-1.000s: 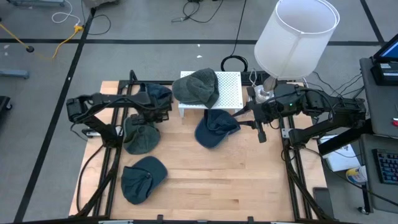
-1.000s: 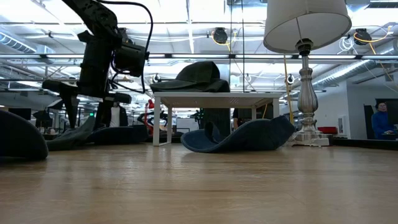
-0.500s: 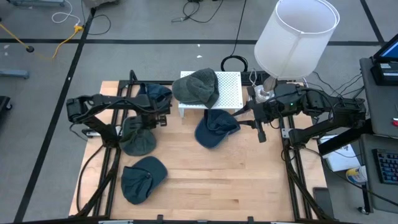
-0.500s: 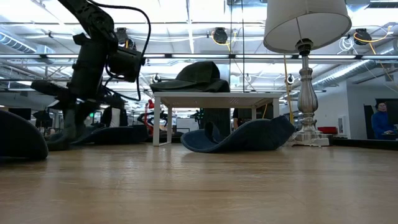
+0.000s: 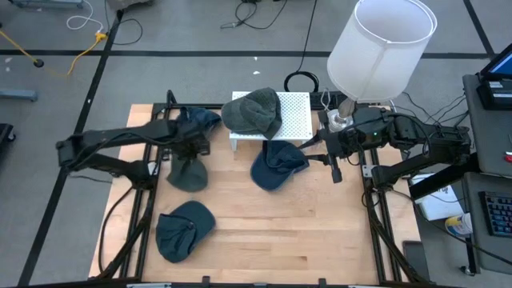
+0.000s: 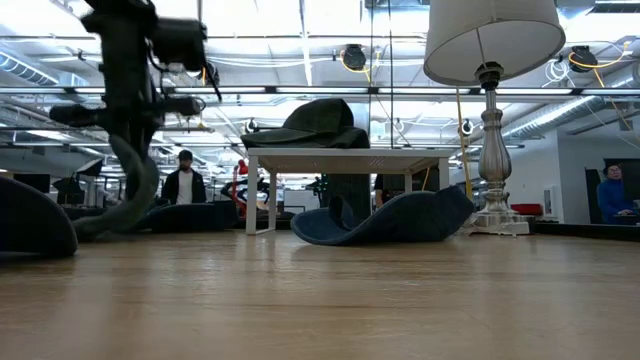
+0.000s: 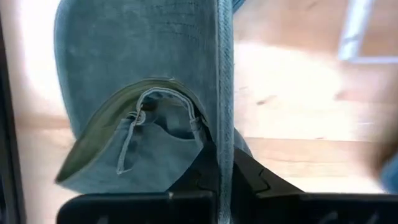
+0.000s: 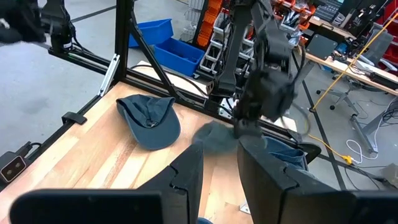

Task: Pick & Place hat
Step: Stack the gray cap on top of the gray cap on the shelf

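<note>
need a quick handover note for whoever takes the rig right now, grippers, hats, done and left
Left gripper: shut on the grey-green hat, which hangs from it at the table's left side, lower edge apparently still at the wood.
Right gripper: waiting by the lamp, holding nothing.
Other hats: one on the white stand, a blue hat in front of it, one at the front left, one behind the left gripper.
Done: grasp made. Left: carry and place the held hat.

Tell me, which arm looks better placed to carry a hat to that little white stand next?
Left: the left gripper is already shut on the grey-green hat, lifting it. The right gripper waits beside the lamp, holding nothing.
</note>
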You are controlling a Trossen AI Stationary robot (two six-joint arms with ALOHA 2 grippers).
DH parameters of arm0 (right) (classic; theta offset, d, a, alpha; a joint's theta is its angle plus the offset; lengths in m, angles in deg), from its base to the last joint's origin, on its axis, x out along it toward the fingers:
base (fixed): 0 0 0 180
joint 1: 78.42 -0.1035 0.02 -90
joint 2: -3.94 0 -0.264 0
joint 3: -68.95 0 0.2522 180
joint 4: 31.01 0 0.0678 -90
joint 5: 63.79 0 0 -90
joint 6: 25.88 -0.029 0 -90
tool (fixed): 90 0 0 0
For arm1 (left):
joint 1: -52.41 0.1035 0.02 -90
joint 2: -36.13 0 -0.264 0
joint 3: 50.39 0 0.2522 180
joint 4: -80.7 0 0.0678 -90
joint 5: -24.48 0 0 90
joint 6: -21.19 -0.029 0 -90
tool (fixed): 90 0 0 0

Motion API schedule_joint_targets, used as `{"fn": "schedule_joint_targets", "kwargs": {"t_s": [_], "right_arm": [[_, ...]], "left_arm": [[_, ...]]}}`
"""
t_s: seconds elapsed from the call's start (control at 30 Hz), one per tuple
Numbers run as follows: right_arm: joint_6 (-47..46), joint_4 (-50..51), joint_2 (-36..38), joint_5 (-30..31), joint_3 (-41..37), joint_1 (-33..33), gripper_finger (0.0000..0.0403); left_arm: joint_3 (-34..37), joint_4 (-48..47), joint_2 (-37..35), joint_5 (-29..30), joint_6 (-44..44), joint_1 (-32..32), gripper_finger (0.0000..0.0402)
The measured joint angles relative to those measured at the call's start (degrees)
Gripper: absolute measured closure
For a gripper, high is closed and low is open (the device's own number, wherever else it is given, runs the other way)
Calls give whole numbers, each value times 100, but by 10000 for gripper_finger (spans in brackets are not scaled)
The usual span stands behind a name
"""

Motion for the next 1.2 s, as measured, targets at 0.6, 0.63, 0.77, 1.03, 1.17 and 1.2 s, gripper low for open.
{"fn": "schedule_joint_targets", "kwargs": {"t_s": [0.6, 0.63, 0.77, 1.03, 1.17, 1.2], "right_arm": [[-3613, -754, -172, -15, 0, -6, 312], [-3794, -752, -200, -15, 0, -21, 311], [-4383, -794, -318, -22, 0, -143, 294], [-4914, -1179, -707, -24, 0, -376, 213], [-4913, -1242, -934, -24, 0, -474, 183], [-4908, -1295, -991, -26, -1, -500, 178]], "left_arm": [[0, 1511, -2746, 170, -889, -2, 394], [0, 1634, -2812, 143, -961, -2, 394], [0, 2201, -3028, -168, -1265, 0, 394], [0, 3554, -3263, -847, -1733, -15, 394], [-4, 4229, -3333, -925, -1799, -83, 394], [-4, 4410, -3335, -932, -1823, -105, 394]]}}
